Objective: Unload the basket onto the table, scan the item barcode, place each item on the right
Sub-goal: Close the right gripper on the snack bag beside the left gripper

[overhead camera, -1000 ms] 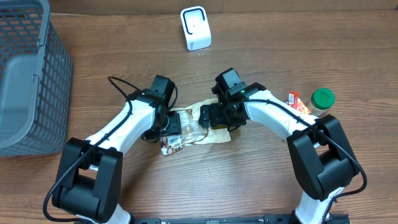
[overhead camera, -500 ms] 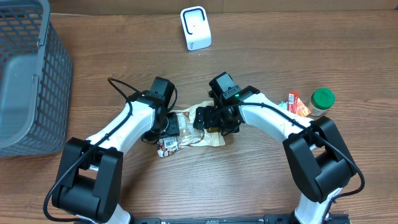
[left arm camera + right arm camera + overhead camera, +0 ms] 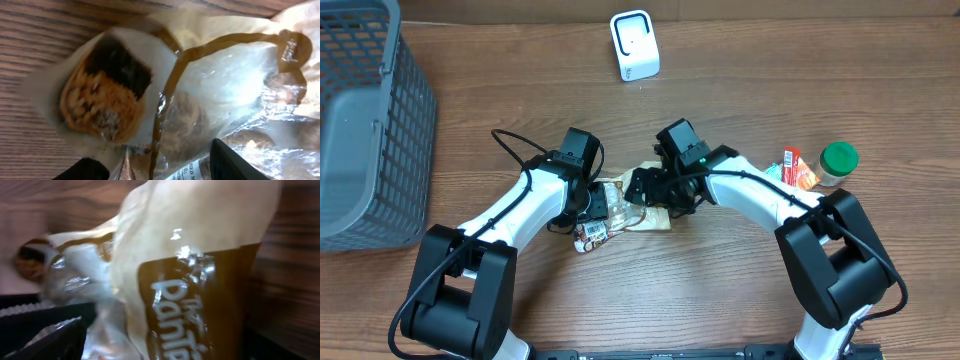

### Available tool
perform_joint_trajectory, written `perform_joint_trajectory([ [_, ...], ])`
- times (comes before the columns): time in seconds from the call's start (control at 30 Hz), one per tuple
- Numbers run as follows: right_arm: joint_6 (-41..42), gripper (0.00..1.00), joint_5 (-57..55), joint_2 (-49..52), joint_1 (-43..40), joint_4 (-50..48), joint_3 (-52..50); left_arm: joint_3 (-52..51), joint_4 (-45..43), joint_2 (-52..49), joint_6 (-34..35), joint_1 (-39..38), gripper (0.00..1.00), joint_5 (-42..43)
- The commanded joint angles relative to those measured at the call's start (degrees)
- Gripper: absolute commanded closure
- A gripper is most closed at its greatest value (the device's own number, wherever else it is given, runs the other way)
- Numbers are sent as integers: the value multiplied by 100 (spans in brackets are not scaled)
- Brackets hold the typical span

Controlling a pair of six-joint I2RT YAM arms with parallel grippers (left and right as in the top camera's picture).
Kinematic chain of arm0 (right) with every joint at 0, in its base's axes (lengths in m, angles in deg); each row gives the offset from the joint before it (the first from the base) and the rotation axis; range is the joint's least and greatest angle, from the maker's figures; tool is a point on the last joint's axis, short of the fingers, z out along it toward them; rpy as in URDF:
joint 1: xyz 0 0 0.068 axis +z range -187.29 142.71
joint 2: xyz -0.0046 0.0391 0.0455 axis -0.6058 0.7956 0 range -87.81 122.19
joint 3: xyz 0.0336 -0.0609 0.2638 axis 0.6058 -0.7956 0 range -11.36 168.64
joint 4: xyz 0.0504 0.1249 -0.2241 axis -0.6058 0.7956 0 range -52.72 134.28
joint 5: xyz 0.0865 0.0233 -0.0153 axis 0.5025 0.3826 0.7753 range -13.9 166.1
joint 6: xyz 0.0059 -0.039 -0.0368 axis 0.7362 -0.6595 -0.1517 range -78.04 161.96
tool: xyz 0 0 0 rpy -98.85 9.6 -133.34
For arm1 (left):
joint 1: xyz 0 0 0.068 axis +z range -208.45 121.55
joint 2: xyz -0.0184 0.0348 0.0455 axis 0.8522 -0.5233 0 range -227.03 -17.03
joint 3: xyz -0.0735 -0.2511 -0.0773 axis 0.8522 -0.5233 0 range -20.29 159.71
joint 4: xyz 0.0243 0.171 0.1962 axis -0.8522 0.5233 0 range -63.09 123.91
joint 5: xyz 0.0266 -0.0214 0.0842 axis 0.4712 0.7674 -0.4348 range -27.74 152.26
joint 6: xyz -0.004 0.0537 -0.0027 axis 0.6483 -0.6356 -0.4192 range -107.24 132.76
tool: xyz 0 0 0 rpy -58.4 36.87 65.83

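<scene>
Shows the snack bag (image 3: pixel 626 213) lying flat on the desk (image 3: pixel 720 300), between the two arms and well short of the white scanner (image 3: pixel 634 45). Puts the left gripper (image 3: pixel 592 209) over its left end, fingers part-spread either side of the plastic; cannot tell whether pinching. Has the right gripper (image 3: pixel 645 189) at the other end, spread wide, not clamped. Keeps a grey basket (image 3: pixel 412 130) at far left.

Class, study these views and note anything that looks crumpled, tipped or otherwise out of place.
The clear pastry bag lies crumpled and twisted mid-table. At the right, a small orange packet lies askew beside the green-lidded jar.
</scene>
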Motion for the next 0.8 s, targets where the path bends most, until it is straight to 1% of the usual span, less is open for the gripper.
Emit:
perform_joint_trajectory([
  [0.0,96,12,758,155,92,-608,-573,-219,35,-118,9,-2,47,-151],
  [0.1,140,29,916,155,92,-866,-706,-219,33,-118,-50,-2,47,-151],
  [0.17,133,37,999,155,92,-955,-717,-219,33,-118,-114,-2,46,-151],
  [0.2,129,39,1058,155,92,-1010,-717,-219,35,-118,-120,-2,46,-151],
  [0.23,111,42,1093,155,92,-1054,-717,-219,35,-118,-120,-2,45,-151],
  [0.27,111,48,1099,155,92,-1095,-717,-219,35,-118,-120,-2,44,-151],
  [0.37,103,67,1095,155,92,-1130,-717,-219,31,-118,-120,-2,39,-151],
  [0.47,48,80,1091,155,92,-1130,-717,-216,-7,-118,-201,9,33,-155],
  [0.6,50,82,1097,155,90,-1126,-717,-149,-94,-116,-295,76,28,-177],
  [0.73,57,82,1102,155,63,-1016,-717,44,-96,-101,-343,256,27,-195],
  [0.77,57,85,1099,155,59,-992,-717,96,-96,-98,-389,306,26,-197],
])
